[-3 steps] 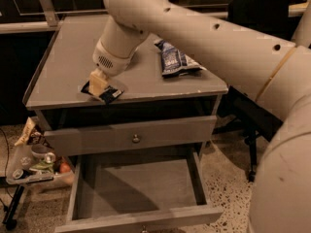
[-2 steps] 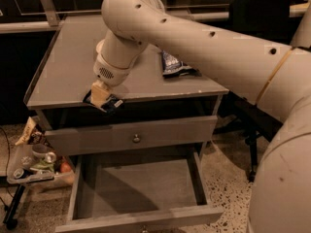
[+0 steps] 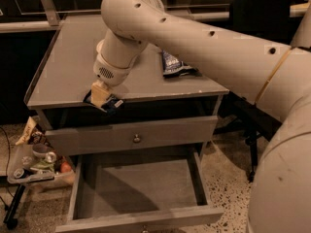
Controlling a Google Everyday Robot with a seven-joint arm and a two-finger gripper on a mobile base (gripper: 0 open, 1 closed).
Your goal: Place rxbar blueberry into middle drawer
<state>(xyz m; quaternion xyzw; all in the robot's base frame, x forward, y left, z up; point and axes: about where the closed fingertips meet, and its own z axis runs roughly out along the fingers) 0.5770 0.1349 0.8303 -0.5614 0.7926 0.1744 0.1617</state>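
1. Nearest of all, the robot's pale arm (image 3: 282, 169) fills the right edge of the view, to the right of the middle drawer.
2. The middle drawer (image 3: 141, 220) stands pulled out towards the viewer. It is a wide, shallow grey tray with low side walls.
3. To the left of the middle drawer, on the speckled floor (image 3: 228, 188), a low clear tray (image 3: 19, 177) on a dark stand holds small clutter (too jumbled to name).
4. Directly above the middle drawer, the upper drawer (image 3: 170, 132) is closed, with a round metal knob (image 3: 137, 139) at the centre of its front.
5. Higher again, above the middle drawer's left half, the gripper (image 3: 99, 97) points down at the front edge of the grey counter (image 3: 68, 67).
   - Its jaws are pinching the rxbar blueberry (image 3: 114, 104).
   - The bar's dark blue wrapper shows on both sides of the jaws and juts just past the counter's front edge.
   - Whether the bar touches the counter cannot be told.
6. Farther back, above the middle drawer's right half, a puffy blue-and-white chip bag (image 3: 174, 64) lies on the counter, well apart from the gripper.
7. Farthest away, beyond the middle drawer and to its right, a dark chair (image 3: 257, 13) stands beside the counter.
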